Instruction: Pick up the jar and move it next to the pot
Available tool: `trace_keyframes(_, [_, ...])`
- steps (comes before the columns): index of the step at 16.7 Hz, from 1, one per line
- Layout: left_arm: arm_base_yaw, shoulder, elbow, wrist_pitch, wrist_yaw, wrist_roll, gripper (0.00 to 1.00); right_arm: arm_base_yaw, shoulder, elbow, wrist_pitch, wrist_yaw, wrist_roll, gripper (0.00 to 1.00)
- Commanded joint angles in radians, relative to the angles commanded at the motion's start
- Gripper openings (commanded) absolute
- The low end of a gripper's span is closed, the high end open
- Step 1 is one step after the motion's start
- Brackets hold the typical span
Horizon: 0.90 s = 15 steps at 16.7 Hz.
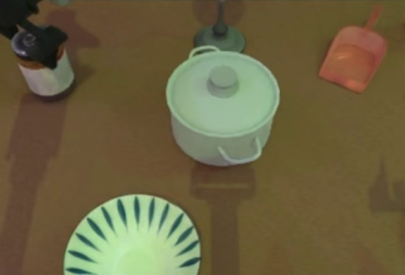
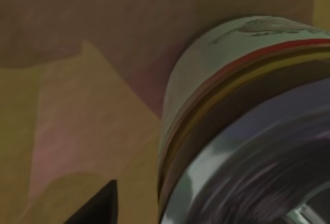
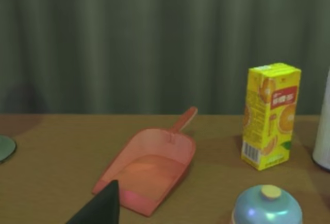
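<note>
The jar (image 1: pixel 45 69), glass with a white label, an orange-brown band and a dark lid, stands at the table's far left. My left gripper (image 1: pixel 37 40) is down over its lid, open, with its black fingers on either side. In the left wrist view the jar (image 2: pixel 232 95) fills the right half of the picture, and one fingertip (image 2: pixel 100 208) shows with a gap of bare table between it and the glass. The white pot (image 1: pixel 221 110), with its flat lid, grey knob and loop handles, sits at mid-table, well to the right of the jar. My right gripper (image 3: pixel 147 216) is parked open, out of the top view.
A white-and-blue striped plate (image 1: pixel 133 240) lies at the front left. A tall white object on a dark round foot (image 1: pixel 219 35) stands just behind the pot. A pink scoop (image 1: pixel 353 59) lies at the back right. The right wrist view shows a yellow juice carton (image 3: pixel 270 116) and a bluish bell (image 3: pixel 265 208).
</note>
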Motion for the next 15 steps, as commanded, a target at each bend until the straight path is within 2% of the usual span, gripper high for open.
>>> trace_keyframes(4, [-0.002,-0.006,-0.080,0.075,0.000,-0.002,1.00,0.000,0.000,0.000,0.000,0.000,0.000,1.00])
trace_keyframes(9, [-0.002,-0.006,-0.093,0.087,0.000,-0.002,1.00,0.000,0.000,0.000,0.000,0.000,0.000,1.00])
trace_keyframes(15, [-0.002,-0.006,-0.093,0.087,0.000,-0.002,0.55,0.000,0.000,0.000,0.000,0.000,0.000,1.00])
